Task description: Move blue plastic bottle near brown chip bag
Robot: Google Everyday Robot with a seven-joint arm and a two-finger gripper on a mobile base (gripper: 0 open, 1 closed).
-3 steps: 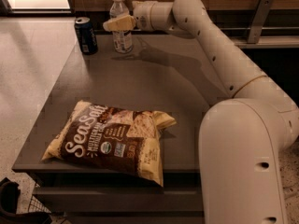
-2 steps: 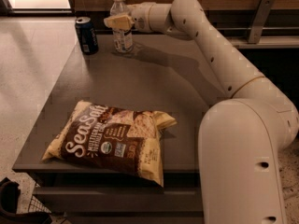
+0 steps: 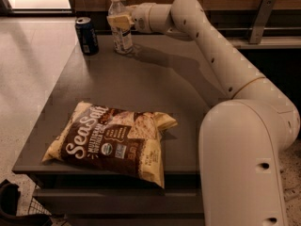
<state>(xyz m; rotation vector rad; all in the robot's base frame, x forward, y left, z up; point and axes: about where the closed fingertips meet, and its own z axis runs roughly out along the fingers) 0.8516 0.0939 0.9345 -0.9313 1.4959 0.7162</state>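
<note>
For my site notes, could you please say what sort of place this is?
Probably an office break area: a grey counter holds a soda can, a blue plastic bottle and a brown chip bag, beside polished floor. The pincer is at the bottle, near the far edge.

One camera looks down from above the desk's [image 3: 160,86] near right corner, close in, facing the far edge; the gripper [image 3: 118,20] is near the far left corner.

Cream jaws at the white-capped bottle [image 3: 123,40]; brown-and-cream chip bag [image 3: 110,142]; grey table [image 3: 155,88].
</note>
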